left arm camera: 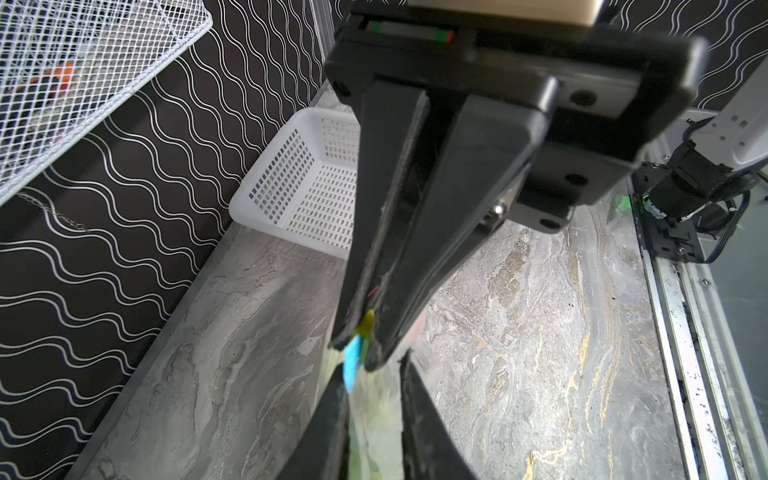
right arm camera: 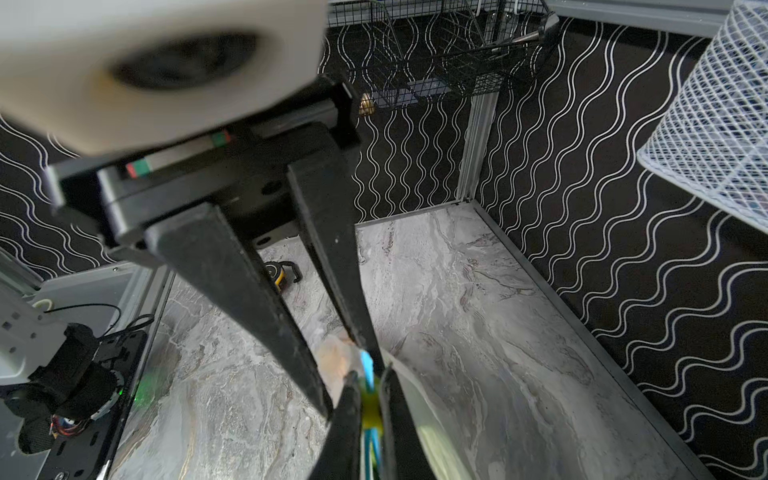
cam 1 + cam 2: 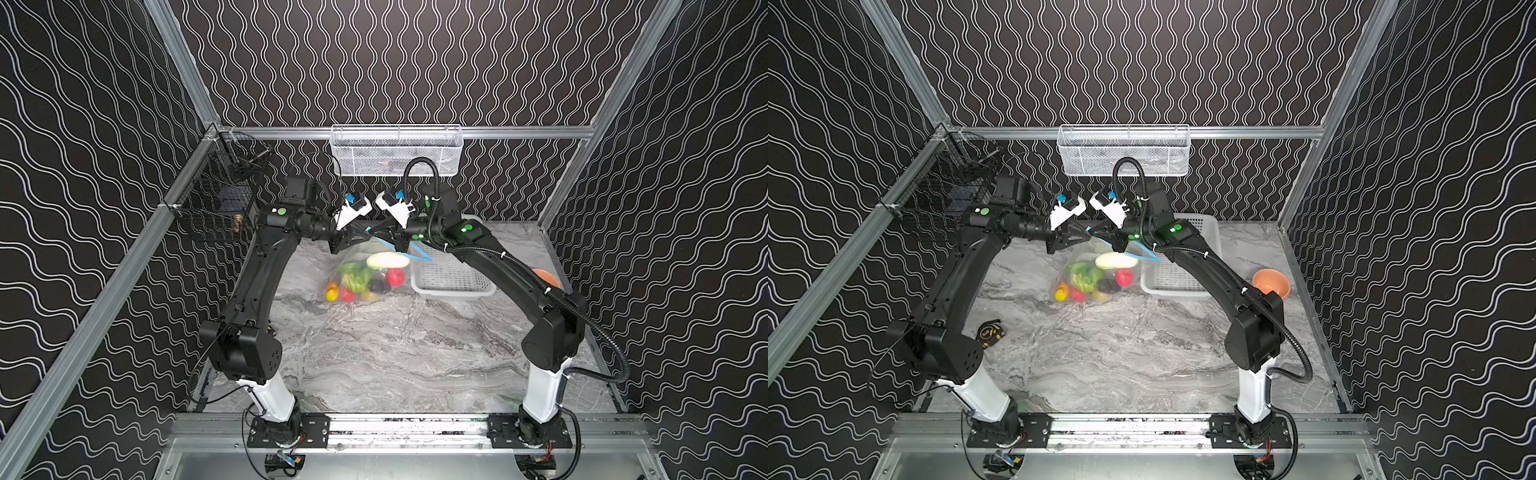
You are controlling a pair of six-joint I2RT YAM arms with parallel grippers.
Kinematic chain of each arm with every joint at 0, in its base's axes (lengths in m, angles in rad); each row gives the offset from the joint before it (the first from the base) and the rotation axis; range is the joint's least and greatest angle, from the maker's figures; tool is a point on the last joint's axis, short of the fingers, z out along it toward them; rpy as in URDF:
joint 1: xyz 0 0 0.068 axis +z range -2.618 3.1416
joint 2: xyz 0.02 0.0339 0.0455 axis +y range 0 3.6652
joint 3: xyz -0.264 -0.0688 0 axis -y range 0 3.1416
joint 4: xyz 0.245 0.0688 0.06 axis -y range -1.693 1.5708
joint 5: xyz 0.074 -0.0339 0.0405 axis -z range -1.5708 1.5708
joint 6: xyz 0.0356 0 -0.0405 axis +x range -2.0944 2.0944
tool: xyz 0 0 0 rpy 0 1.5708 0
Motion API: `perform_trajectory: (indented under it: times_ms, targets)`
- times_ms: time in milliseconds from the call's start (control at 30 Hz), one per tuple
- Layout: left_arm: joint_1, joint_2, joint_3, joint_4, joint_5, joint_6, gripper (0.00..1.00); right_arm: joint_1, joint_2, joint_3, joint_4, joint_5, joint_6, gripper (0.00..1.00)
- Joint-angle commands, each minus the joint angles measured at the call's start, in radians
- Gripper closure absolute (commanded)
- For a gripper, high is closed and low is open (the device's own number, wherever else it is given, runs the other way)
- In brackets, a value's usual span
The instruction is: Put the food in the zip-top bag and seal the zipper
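In both top views the clear zip-top bag [image 3: 351, 259] [image 3: 1077, 257] is held up by its top edge, and its bottom rests on the table. The food is inside it: a white long vegetable [image 3: 388, 260], green cabbage [image 3: 353, 279], a red piece [image 3: 395, 276], a dark oval [image 3: 376, 286] and a yellow-orange fruit [image 3: 331, 293]. The blue zipper [image 3: 419, 251] [image 1: 353, 368] trails right toward the basket. My right gripper [image 3: 380, 230] [image 2: 369, 370] is shut on its yellow slider [image 2: 370, 405] [image 1: 366, 324]. Tip to tip with it, my left gripper [image 3: 365, 232] [image 1: 374, 370] stands slightly open, with bag plastic between its fingers.
A white perforated basket [image 3: 449, 274] sits just right of the bag, under my right arm. An orange bowl [image 3: 1271, 282] stands further right. A white wire basket [image 3: 395, 149] hangs on the back wall and a black wire basket [image 3: 216, 199] on the left rail. A tape measure [image 3: 990, 332] lies near my left arm.
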Motion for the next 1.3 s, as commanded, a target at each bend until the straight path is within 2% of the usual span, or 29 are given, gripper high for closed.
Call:
perform_trajectory:
  times_ms: [0,67,100,300,433,533,1033,1267]
  targets:
    - [-0.002,0.006,0.010,-0.001,0.029,0.001,0.83,-0.001,-0.010,0.001,0.029,-0.022,-0.002,1.00]
    - [-0.003,0.006,0.007,0.014,0.038,-0.025,0.97,-0.001,-0.010,0.001,0.032,-0.026,0.001,1.00]
    - [-0.002,0.008,0.010,0.022,0.040,-0.040,1.00,-0.001,-0.010,0.001,0.032,-0.028,0.003,1.00]
    - [-0.003,0.003,0.006,0.092,0.026,-0.157,1.00,-0.001,-0.010,-0.001,0.033,-0.016,0.000,1.00]
    - [-0.002,0.004,0.014,0.166,-0.057,-0.318,1.00,0.000,0.010,0.045,-0.042,0.019,-0.029,1.00]
    - [-0.001,-0.002,0.016,0.189,-0.083,-0.395,1.00,0.000,0.015,0.046,-0.057,0.038,-0.041,1.00]
    - [0.009,-0.034,0.005,0.203,-0.015,-0.491,1.00,-0.035,-0.010,-0.017,-0.026,0.050,-0.041,0.96]
    - [0.011,-0.045,-0.009,0.212,-0.037,-0.484,1.00,-0.043,-0.049,-0.041,-0.011,0.041,-0.039,0.98]
